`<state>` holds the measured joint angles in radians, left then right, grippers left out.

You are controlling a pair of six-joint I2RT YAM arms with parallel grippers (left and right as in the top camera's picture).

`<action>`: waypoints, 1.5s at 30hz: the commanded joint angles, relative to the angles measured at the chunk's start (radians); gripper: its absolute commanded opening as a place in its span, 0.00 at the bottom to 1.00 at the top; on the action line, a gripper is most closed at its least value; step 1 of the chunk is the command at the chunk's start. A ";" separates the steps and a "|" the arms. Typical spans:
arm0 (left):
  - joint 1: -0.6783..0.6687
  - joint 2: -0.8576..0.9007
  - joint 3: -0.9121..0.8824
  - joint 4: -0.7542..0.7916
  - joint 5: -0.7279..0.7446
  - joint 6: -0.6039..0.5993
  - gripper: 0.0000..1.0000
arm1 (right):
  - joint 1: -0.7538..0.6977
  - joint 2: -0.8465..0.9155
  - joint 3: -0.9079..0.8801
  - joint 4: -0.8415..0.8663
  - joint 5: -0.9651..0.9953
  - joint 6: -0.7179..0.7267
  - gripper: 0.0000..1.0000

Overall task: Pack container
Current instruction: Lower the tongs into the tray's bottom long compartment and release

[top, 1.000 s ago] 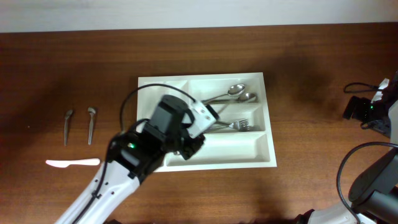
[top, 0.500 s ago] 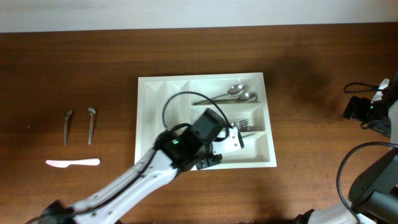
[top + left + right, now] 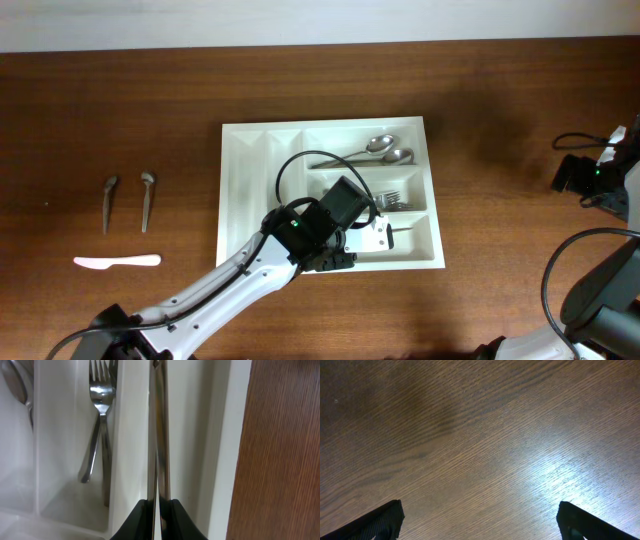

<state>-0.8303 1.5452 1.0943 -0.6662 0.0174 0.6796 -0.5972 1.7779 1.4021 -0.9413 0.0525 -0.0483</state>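
Observation:
The white container (image 3: 232, 190) lies mid-table, with two spoons (image 3: 386, 150) in its far wide compartment and forks (image 3: 396, 202) in the middle one. My left gripper (image 3: 376, 237) hangs over the near wide compartment, shut on a long shiny metal cutlery piece (image 3: 159, 435) seen edge-on, likely a knife. In the left wrist view the jaws (image 3: 160, 510) pinch its near end, and it runs along the near compartment beside the container's rim (image 3: 235, 435). The forks (image 3: 100, 420) lie one compartment over. My right gripper (image 3: 480, 520) is open and empty over bare wood at the far right (image 3: 598, 178).
Two small metal cutlery pieces (image 3: 110, 203) (image 3: 147, 198) and a white plastic knife (image 3: 117, 261) lie on the table left of the container. The two narrow compartments (image 3: 250, 170) hold nothing that I can see. Cables run by the right arm.
My left arm has come down over the near right part of the container, with only a slight shift sideways, carrying the metal piece. The right arm has not moved.

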 commanded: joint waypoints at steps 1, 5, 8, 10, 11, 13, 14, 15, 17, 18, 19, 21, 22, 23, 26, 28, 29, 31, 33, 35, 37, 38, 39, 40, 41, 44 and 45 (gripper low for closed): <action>-0.003 0.012 0.006 0.003 -0.006 0.080 0.14 | -0.005 -0.002 -0.005 0.000 0.005 0.008 0.99; -0.003 0.047 0.006 0.020 -0.007 0.082 0.14 | -0.005 -0.002 -0.005 0.000 0.005 0.009 0.99; -0.003 0.081 0.006 0.029 -0.007 0.082 0.14 | -0.005 -0.002 -0.005 0.000 0.005 0.009 0.99; -0.003 0.105 0.006 0.035 -0.007 0.082 0.17 | -0.005 -0.002 -0.005 0.000 0.005 0.009 0.99; -0.003 0.116 0.006 0.038 -0.007 0.082 0.17 | -0.005 -0.002 -0.005 0.000 0.005 0.009 0.99; -0.003 0.143 0.006 0.046 -0.007 0.082 0.18 | -0.005 -0.002 -0.005 0.000 0.005 0.009 0.99; -0.003 0.151 0.006 0.050 -0.007 0.082 0.18 | -0.005 -0.002 -0.005 0.000 0.005 0.009 0.99; -0.003 0.161 0.006 0.053 -0.007 0.082 0.18 | -0.005 -0.002 -0.005 0.000 0.005 0.009 0.99; -0.003 0.175 0.006 0.061 -0.007 0.081 0.20 | -0.005 -0.002 -0.005 0.000 0.005 0.009 0.99; -0.003 0.182 0.006 0.065 -0.006 0.081 0.22 | -0.005 -0.002 -0.005 0.000 0.005 0.009 0.99; -0.003 0.192 0.006 0.070 -0.007 0.082 0.23 | -0.005 -0.002 -0.005 0.000 0.005 0.008 0.99; -0.003 0.210 0.006 0.076 -0.006 0.081 0.24 | -0.005 -0.002 -0.005 0.000 0.005 0.008 0.99; -0.003 0.219 0.006 0.076 -0.006 0.081 0.24 | -0.005 -0.002 -0.005 0.000 0.005 0.009 0.99; -0.003 0.224 0.006 0.076 -0.007 0.081 0.24 | -0.005 -0.002 -0.005 0.000 0.005 0.008 0.99; -0.003 0.228 0.006 0.076 -0.007 0.081 0.27 | -0.005 -0.002 -0.005 0.000 0.005 0.009 0.99; -0.003 0.228 0.006 0.084 -0.007 0.081 0.48 | -0.005 -0.002 -0.005 0.000 0.005 0.009 0.99; -0.003 0.228 0.006 0.088 -0.007 0.081 0.54 | -0.005 -0.002 -0.005 0.000 0.005 0.008 0.99; -0.003 0.228 0.006 0.099 -0.008 0.081 0.68 | -0.005 -0.002 -0.005 0.000 0.005 0.009 0.99; -0.003 0.228 0.006 0.114 -0.008 0.081 0.78 | -0.005 -0.002 -0.005 0.000 0.005 0.009 0.99; -0.003 0.228 0.006 0.130 -0.009 0.081 0.82 | -0.005 -0.002 -0.005 0.000 0.005 0.009 0.99; -0.003 0.227 0.010 0.146 -0.028 0.081 0.86 | -0.005 -0.002 -0.005 0.000 0.005 0.008 0.99; -0.003 0.227 0.015 0.153 -0.048 0.077 0.87 | -0.005 -0.002 -0.005 0.000 0.005 0.008 0.99; -0.003 0.227 0.024 0.156 -0.072 0.077 0.92 | -0.005 -0.002 -0.005 0.000 0.005 0.008 0.99; -0.003 0.225 0.040 0.154 -0.103 0.076 0.93 | -0.005 -0.002 -0.005 0.000 0.005 0.009 0.99; -0.003 0.222 0.061 0.155 -0.143 0.062 0.94 | -0.005 -0.002 -0.005 0.000 0.005 0.009 0.99; -0.003 0.201 0.146 0.155 -0.256 -0.008 0.99 | -0.005 -0.002 -0.005 0.000 0.005 0.009 0.99; -0.001 0.190 0.183 0.155 -0.290 -0.042 0.99 | -0.005 -0.002 -0.005 0.000 0.005 0.009 0.99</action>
<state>-0.8337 1.7664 1.1774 -0.5205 -0.1398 0.7208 -0.5972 1.7779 1.4021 -0.9413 0.0525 -0.0486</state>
